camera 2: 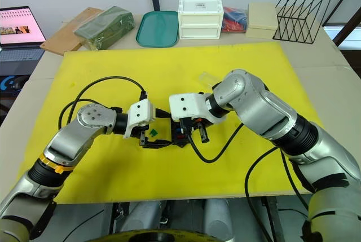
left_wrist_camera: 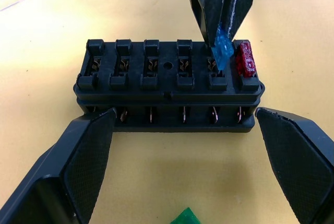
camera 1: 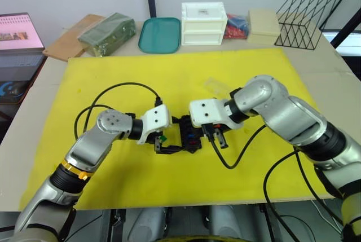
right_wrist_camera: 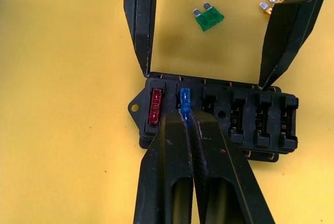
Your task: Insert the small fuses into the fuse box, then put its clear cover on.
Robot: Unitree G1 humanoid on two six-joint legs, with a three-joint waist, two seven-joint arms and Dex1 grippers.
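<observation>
Fuse box (camera 1: 179, 138) sat centre-frame on the yellow surface, my open left end effector (left_wrist_camera: 182, 145) bracketing it while the right end effector (right_wrist_camera: 187, 115) pinched the blue fuse (right_wrist_camera: 185, 98) beside the red fuse (right_wrist_camera: 155, 106); I judged a straight, square push best.

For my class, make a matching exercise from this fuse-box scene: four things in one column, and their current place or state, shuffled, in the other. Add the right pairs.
Things:
1. red fuse
2. blue fuse
3. green fuse
4. clear cover

Places or states:
A. lying loose on the yellow mat near the left gripper
B. pinched by the right gripper over a slot
C. seated in the end slot of the fuse box
D. lying on the mat beyond the right arm

Pairs: 1-C, 2-B, 3-A, 4-D
</observation>
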